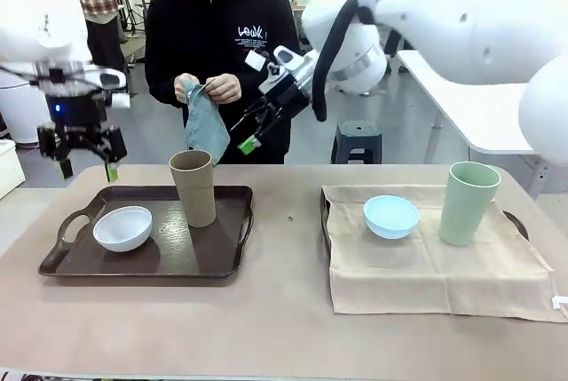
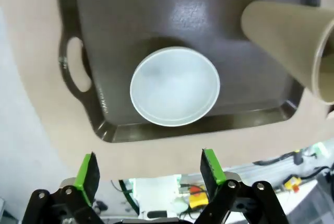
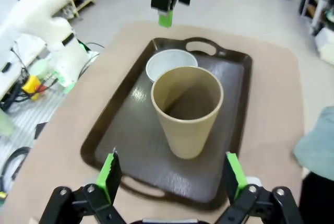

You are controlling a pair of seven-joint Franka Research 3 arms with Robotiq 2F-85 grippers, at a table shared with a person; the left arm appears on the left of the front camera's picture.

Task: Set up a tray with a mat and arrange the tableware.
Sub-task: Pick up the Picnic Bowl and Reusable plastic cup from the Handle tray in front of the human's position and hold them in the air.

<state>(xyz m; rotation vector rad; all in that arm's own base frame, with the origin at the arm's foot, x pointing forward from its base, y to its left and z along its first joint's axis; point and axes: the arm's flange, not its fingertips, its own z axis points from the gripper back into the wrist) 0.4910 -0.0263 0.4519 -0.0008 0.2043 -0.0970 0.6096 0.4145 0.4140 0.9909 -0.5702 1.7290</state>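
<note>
We're hovering the left gripper over the far-left corner of the brown tray, jaws spread wide and gripping nothing. Its wrist cam is looking straight down at the white bowl, which is sitting in the tray's left half. The tan-brown cup is standing upright on the same tray, just right of the bowl and not touching it.

We're reaching the right gripper across the middle, up in the air and tilted down toward that cup. Its jaws are released too, and empty. In its wrist view we're seeing the cup framed between the green pads, well apart from them.

On the right, a beige mat is lying over a second tray, with handles peeking out at both ends. The light blue bowl is resting on the mat's left part. The pale green cup is standing upright to its right, apart from it.

The person at the far side is holding a blue-grey cloth in both hands.
</note>
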